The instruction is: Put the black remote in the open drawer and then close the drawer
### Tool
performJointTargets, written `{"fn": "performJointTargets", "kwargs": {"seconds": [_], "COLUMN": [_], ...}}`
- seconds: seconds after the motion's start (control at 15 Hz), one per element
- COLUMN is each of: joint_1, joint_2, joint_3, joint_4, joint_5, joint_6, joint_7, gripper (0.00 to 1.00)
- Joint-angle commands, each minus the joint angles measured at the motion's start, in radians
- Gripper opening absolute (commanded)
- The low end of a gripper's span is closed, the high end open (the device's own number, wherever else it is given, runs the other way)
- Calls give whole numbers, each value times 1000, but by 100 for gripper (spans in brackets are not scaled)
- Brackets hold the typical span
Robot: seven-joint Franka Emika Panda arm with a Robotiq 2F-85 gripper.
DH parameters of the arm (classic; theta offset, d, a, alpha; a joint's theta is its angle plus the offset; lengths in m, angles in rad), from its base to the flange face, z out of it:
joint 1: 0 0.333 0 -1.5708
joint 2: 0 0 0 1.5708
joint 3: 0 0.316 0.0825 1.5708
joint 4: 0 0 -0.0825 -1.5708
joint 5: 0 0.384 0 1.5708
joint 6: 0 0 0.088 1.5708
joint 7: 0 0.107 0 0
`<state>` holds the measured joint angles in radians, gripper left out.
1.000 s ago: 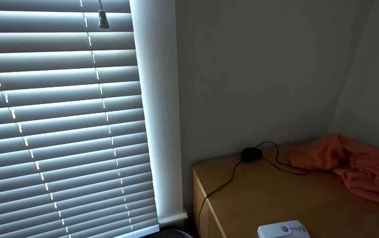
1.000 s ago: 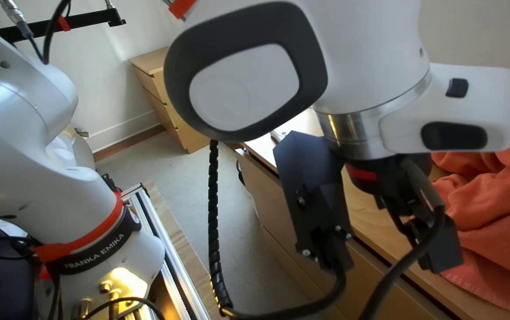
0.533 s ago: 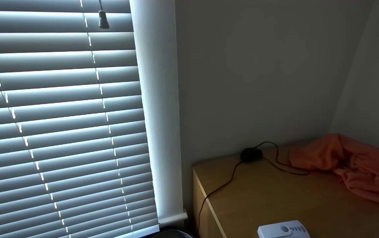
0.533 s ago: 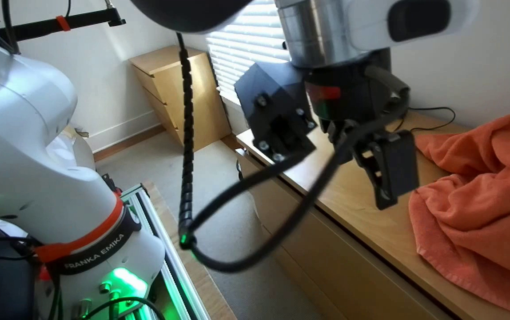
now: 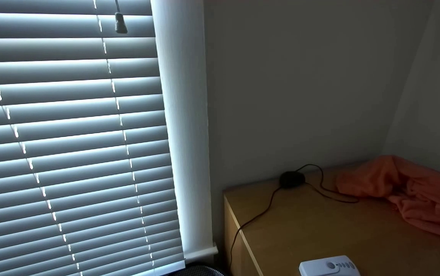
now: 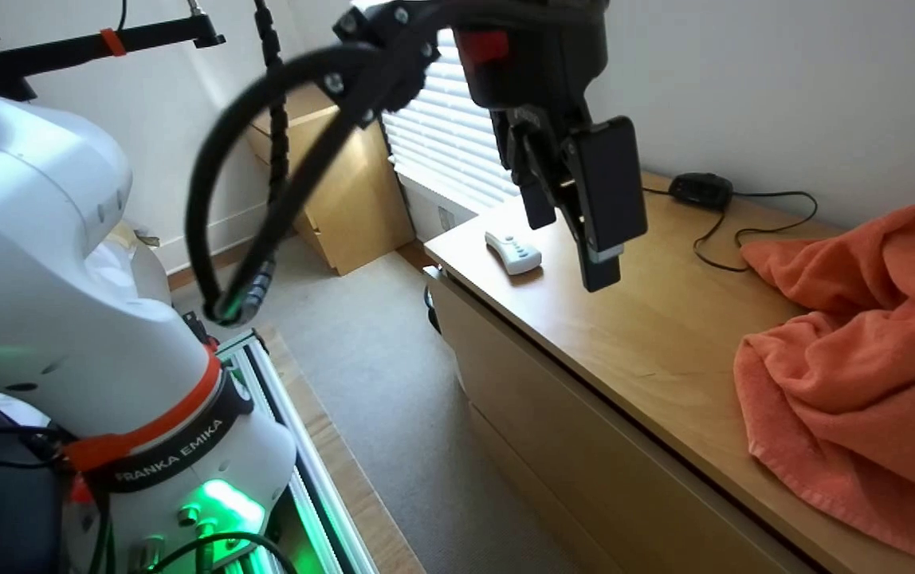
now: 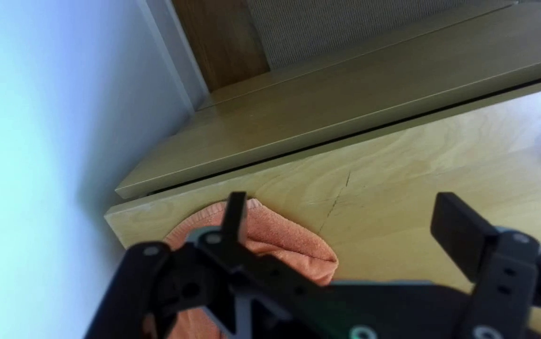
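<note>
Across your 3 views, the light is not equal. In an exterior view, the blinds (image 5: 70,94) glow cold and bright, while the grey wall (image 5: 300,84) and the dresser top (image 5: 312,230) beside them are quite dim. In an exterior view, a strong green glare burns out part of the robot base (image 6: 250,458). In the wrist view, the pale wall (image 7: 25,165) is overexposed, and you see the gripper (image 7: 343,209) out of focus.

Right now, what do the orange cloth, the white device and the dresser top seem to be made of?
The orange cloth looks like matte fabric, perhaps cotton terry: loose folds, ribbed hem. The white device is probably smooth, hard plastic: rounded edges, buttons. The dresser top seems wood or veneer, satin: grain lines, soft sheen.
</note>
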<state>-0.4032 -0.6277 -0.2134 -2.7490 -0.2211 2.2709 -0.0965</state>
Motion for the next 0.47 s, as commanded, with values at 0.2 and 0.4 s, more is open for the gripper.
{"fn": "performJointTargets", "kwargs": {"seconds": [0.2,0.4], "joint_1": [21,22], "joint_2": [-39,-39], "joint_3": [-9,-8], "joint_4": [8,8], "joint_5": [-9,-9], "joint_6": [-34,-34], "joint_7": [9,9], "gripper": [100,100]}}
